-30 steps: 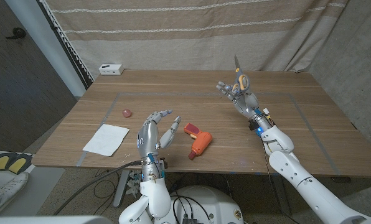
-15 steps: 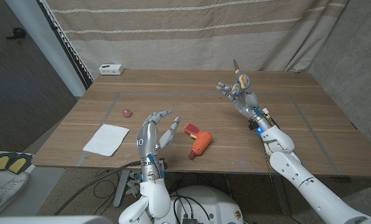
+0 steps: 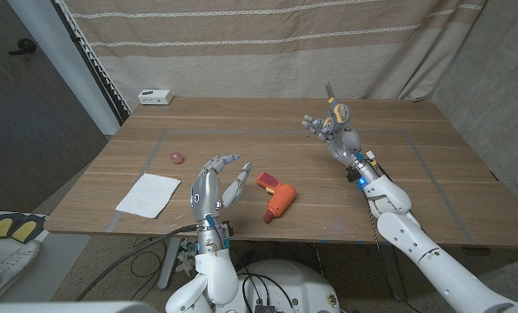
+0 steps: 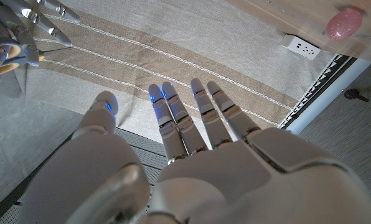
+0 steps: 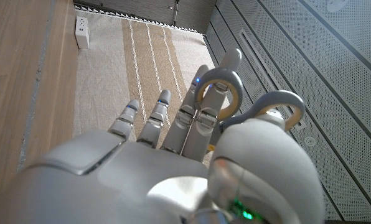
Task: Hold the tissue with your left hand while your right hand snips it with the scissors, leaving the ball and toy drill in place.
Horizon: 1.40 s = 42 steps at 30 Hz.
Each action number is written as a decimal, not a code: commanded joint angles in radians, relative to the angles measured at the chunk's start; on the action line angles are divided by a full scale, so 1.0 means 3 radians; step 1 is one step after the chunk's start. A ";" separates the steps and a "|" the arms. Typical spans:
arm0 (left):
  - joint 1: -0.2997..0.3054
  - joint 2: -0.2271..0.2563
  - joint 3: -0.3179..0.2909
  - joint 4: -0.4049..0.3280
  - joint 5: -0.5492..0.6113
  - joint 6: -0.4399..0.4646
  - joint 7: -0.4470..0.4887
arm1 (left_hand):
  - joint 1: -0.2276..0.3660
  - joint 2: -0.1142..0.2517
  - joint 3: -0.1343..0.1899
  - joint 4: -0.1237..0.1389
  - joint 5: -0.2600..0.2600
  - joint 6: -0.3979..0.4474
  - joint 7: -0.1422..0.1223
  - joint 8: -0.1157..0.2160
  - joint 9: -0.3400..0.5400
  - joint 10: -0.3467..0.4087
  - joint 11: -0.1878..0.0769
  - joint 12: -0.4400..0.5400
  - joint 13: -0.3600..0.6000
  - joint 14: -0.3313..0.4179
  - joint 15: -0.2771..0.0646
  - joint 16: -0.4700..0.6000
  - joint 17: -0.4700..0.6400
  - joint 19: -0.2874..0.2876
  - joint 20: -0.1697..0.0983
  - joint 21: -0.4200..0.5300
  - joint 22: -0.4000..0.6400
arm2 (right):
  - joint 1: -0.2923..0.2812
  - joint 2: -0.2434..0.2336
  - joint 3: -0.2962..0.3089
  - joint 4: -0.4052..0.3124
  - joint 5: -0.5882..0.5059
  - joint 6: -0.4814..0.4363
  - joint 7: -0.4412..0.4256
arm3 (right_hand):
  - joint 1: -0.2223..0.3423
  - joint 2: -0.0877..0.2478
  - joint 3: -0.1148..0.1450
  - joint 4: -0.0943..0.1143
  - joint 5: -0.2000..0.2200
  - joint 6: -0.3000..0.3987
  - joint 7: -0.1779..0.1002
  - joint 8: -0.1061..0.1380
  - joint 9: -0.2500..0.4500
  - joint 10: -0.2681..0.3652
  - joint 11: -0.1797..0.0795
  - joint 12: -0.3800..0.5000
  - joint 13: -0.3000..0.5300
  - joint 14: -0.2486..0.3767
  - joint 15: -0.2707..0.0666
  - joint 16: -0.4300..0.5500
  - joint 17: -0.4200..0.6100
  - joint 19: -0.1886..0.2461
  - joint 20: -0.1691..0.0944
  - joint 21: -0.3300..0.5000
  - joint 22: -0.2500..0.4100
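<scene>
Tissue (image 3: 149,194) sits lower left on the table (image 3: 242,130), just left of the spread, empty left hand (image 3: 215,184); right hand (image 3: 335,132) grips scissors (image 3: 335,106) upper right.

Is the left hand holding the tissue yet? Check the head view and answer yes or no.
No: the left hand is raised with its fingers apart and holds nothing, while the tissue lies flat on the table beside it.
</scene>
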 commanded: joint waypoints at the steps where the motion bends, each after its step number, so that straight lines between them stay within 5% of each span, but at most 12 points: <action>1: -0.0010 0.0021 0.0006 -0.0010 -0.0017 0.0010 0.0000 | 0.0037 -0.0013 0.0023 -0.0007 -0.0011 0.0034 0.0000 -0.0019 0.0012 0.0039 -0.0005 -0.0008 -0.0003 0.0042 -0.0533 -0.0002 0.0008 0.0020 -0.0297 0.0000 0.0004 | -0.0005 0.0032 -0.0005 0.0039 -0.0002 0.0097 0.0012 | 0.0351 0.0056 0.0115 -0.0174 0.0109 -0.0019 -0.0082 -0.0039 0.0004 -0.0054 -0.0031 -0.0060 -0.0054 -0.0045 -0.0366 -0.0032 -0.0012 -0.0023 0.0019 0.0011 0.0003; 6: -0.0014 0.0026 0.0011 -0.0012 -0.0020 0.0024 0.0000 | 0.0037 -0.0014 0.0024 -0.0007 -0.0012 0.0037 -0.0003 -0.0022 0.0012 0.0041 -0.0006 -0.0010 -0.0002 0.0044 -0.0533 -0.0002 0.0008 0.0018 -0.0298 -0.0001 0.0004 | 0.0002 0.0015 -0.0011 0.0045 -0.0023 0.0107 0.0023 | 0.0483 0.0088 0.0164 -0.0250 0.0159 -0.0122 -0.0151 -0.0104 0.0006 -0.0164 -0.0033 -0.0116 -0.0062 -0.0107 -0.0394 -0.0058 -0.0012 -0.0036 0.0020 0.0011 0.0003; 8: -0.0015 0.0029 0.0016 -0.0010 -0.0021 0.0027 0.0000 | 0.0037 -0.0014 0.0025 -0.0007 -0.0013 0.0045 0.0001 -0.0022 0.0012 0.0043 -0.0006 -0.0011 -0.0002 0.0044 -0.0534 -0.0003 0.0008 0.0019 -0.0298 -0.0001 0.0004 | 0.0000 0.0002 -0.0014 0.0035 -0.0041 0.0106 0.0009 | 0.0634 0.0131 0.0225 -0.0330 0.0196 -0.0140 -0.0178 -0.0117 0.0014 -0.0192 -0.0040 -0.0129 -0.0057 -0.0111 -0.0400 -0.0059 -0.0012 -0.0028 0.0016 0.0016 0.0002; 11: -0.0012 0.0018 0.0010 0.0000 -0.0016 0.0015 0.0000 | 0.0036 -0.0015 0.0026 -0.0007 -0.0014 0.0046 0.0003 -0.0025 0.0012 0.0044 -0.0006 -0.0013 -0.0002 0.0046 -0.0533 -0.0003 0.0008 0.0019 -0.0299 -0.0001 0.0004 | 0.0002 -0.0013 -0.0018 0.0026 -0.0042 0.0099 0.0015 | 0.0748 0.0175 0.0276 -0.0389 0.0217 -0.0115 -0.0216 -0.0067 0.0078 -0.0255 -0.0038 -0.0152 -0.0048 -0.0117 -0.0427 -0.0056 -0.0004 -0.0011 0.0006 0.0023 0.0002; 18: -0.0031 0.0012 0.0014 0.0017 -0.0024 0.0006 0.0000 | 0.0036 -0.0016 0.0027 -0.0006 -0.0015 0.0047 0.0002 -0.0030 0.0012 0.0044 -0.0006 -0.0017 -0.0002 0.0046 -0.0533 -0.0004 0.0008 0.0014 -0.0298 -0.0003 0.0004 | -0.0002 -0.0050 -0.0022 -0.0010 -0.0043 0.0062 -0.0010 | 0.0831 0.0208 0.0313 -0.0445 0.0237 -0.0298 -0.0270 0.0095 0.0310 0.0121 -0.0025 0.0089 0.0127 0.0034 -0.0511 0.0040 0.0066 0.0038 -0.0006 0.0035 0.0001; 26: -0.0041 0.0024 0.0014 0.0015 -0.0031 -0.0002 0.0000 | 0.0036 -0.0018 0.0030 -0.0007 -0.0017 0.0051 -0.0008 -0.0036 0.0012 0.0043 -0.0006 -0.0022 -0.0002 0.0045 -0.0534 -0.0006 0.0008 0.0015 -0.0297 -0.0003 0.0004 | -0.0008 -0.0090 -0.0031 -0.0036 -0.0059 0.0037 -0.0008 | 0.0772 0.0230 0.0304 -0.0423 0.0257 -0.0460 -0.0284 0.0310 0.0601 -0.0120 -0.0009 0.0317 0.0569 0.0122 -0.0524 0.0141 0.0237 0.0043 -0.0022 0.0031 0.0004; 28: -0.0043 0.0028 0.0015 0.0015 -0.0031 0.0001 0.0000 | 0.0036 -0.0018 0.0030 -0.0007 -0.0017 0.0056 -0.0008 -0.0035 0.0012 0.0043 -0.0006 -0.0023 -0.0002 0.0046 -0.0534 -0.0006 0.0008 0.0016 -0.0296 -0.0003 0.0004 | -0.0005 -0.0094 -0.0033 -0.0037 -0.0056 0.0042 0.0008 | 0.0787 0.0223 0.0315 -0.0455 0.0284 -0.0522 -0.0257 0.0602 0.0947 -0.0345 -0.0004 0.0716 0.1201 0.0223 -0.0530 0.0313 0.0530 0.0125 -0.0088 0.0072 0.0028; 32: -0.0041 0.0021 0.0016 0.0021 -0.0023 -0.0014 0.0000 | 0.0037 -0.0018 0.0032 -0.0007 -0.0018 0.0072 -0.0014 -0.0033 0.0012 0.0045 -0.0006 -0.0026 -0.0002 0.0047 -0.0534 -0.0006 0.0008 0.0016 -0.0295 -0.0003 0.0004 | -0.0001 -0.0107 -0.0043 -0.0042 -0.0020 0.0006 0.0046 | 0.0857 0.0190 0.0329 -0.0526 0.0330 -0.0523 -0.0226 0.0873 0.1168 -0.0574 -0.0008 0.1240 0.2002 0.0414 -0.0562 0.0640 0.1001 0.0276 -0.0202 0.0154 0.0088; 37: -0.0032 0.0006 0.0014 0.0023 -0.0009 -0.0021 0.0000 | 0.0038 -0.0017 0.0034 -0.0007 -0.0019 0.0069 -0.0016 -0.0039 0.0012 0.0049 -0.0006 -0.0026 -0.0002 0.0047 -0.0534 -0.0007 0.0008 0.0015 -0.0294 -0.0003 0.0004 | -0.0009 -0.0090 -0.0038 -0.0045 0.0061 -0.0042 0.0080 | 0.0852 0.0158 0.0308 -0.0538 0.0347 -0.0596 -0.0239 0.0943 0.1196 -0.0650 0.0016 0.1547 0.2442 0.0473 -0.0567 0.0799 0.1248 0.0497 -0.0367 0.0273 0.0150; 42: -0.0019 -0.0002 0.0013 0.0013 -0.0002 -0.0013 0.0000 | 0.0038 -0.0017 0.0036 -0.0007 -0.0020 0.0073 -0.0012 -0.0042 0.0012 0.0052 -0.0006 -0.0028 -0.0002 0.0049 -0.0534 -0.0007 0.0008 0.0015 -0.0293 -0.0003 0.0004 | 0.0003 -0.0050 -0.0036 -0.0007 0.0207 -0.0133 0.0199 | 0.0780 0.0124 0.0265 -0.0509 0.0352 -0.0631 -0.0230 0.1010 0.1261 -0.0675 0.0051 0.1669 0.2598 0.0488 -0.0563 0.0867 0.1359 0.0567 -0.0403 0.0333 0.0206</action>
